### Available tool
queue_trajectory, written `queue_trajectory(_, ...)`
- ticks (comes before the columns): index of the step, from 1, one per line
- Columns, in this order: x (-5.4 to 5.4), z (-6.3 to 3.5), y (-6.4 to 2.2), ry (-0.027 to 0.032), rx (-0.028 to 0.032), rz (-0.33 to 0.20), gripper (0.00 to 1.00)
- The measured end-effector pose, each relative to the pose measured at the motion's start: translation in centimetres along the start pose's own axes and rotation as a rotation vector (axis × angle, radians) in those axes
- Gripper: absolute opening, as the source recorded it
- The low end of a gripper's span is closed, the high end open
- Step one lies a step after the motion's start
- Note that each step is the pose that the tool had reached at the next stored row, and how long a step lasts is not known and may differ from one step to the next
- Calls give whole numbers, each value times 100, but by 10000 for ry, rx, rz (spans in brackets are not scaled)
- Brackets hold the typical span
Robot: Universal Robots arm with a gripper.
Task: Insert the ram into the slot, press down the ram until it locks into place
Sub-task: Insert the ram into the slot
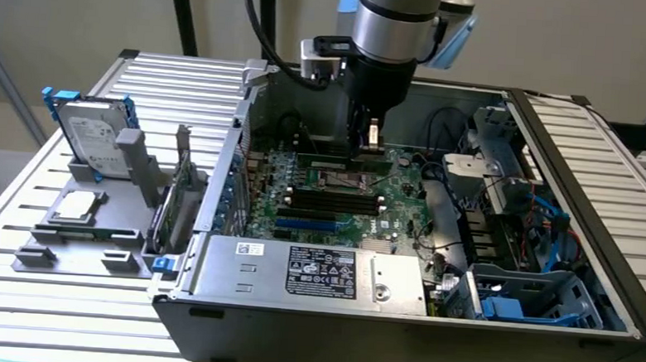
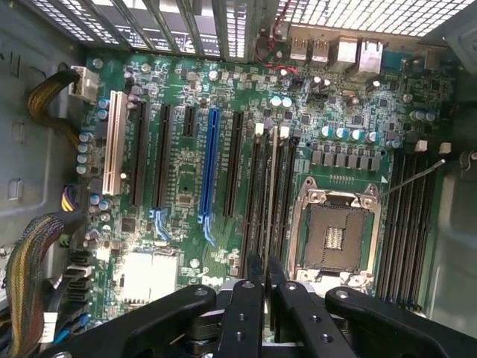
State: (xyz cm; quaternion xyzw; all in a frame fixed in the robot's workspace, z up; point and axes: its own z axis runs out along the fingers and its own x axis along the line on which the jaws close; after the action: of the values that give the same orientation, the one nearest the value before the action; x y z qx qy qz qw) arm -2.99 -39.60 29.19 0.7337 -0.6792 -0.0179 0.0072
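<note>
A big slatted bench point(image 1: 28, 315) holds an open case point(image 1: 403, 343). The case lies flat and covers the middle of the bench, with bare slats on the exterior view's right. The arm point(image 1: 392, 35) points straight down into the case. A green board point(image 2: 186, 194) lies on the floor of the case. A square silver socket point(image 2: 339, 231) sits near the middle of the board, with long black slots on both sides of it. The claw point(image 2: 264, 270) hangs over the slots just beside the socket. Its black fingers point(image 2: 246, 306) are pinched on the ram point(image 2: 272, 186). The ram is thin and stands on its edge, in line with one slot point(image 2: 276, 212). It cannot be told if the ram is down in that slot or just above it.
</note>
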Motion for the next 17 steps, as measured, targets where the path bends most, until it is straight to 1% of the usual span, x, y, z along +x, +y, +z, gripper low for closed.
queue_trajectory(10,20,182,-5,-1,0,0,13)
queue_trajectory(17,57,308,-7,0,0,0,13)
